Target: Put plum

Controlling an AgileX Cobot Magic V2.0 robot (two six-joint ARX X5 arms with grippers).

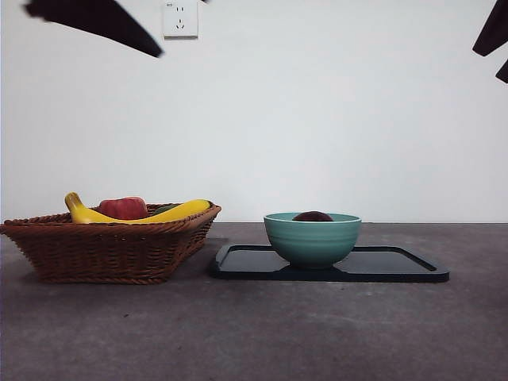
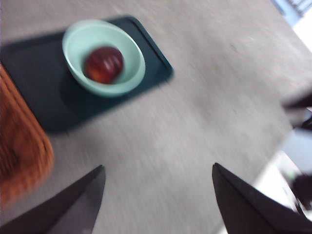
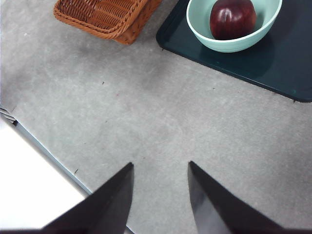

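The plum point(image 3: 233, 18) sits in the bowl point(image 3: 229, 44) on the tray point(image 3: 273, 68), but the job is not done yet. Both the left claw point(image 2: 158, 195) and the right claw point(image 3: 161, 195) are open and hold nothing, high above the bench point(image 3: 170, 126).

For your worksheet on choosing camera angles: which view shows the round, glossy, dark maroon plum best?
The right wrist view: the round, glossy, dark maroon plum lies sharp and whole inside the teal ceramic bowl. The left wrist view shows it whole but blurred. The front view shows only its top above the bowl's rim.
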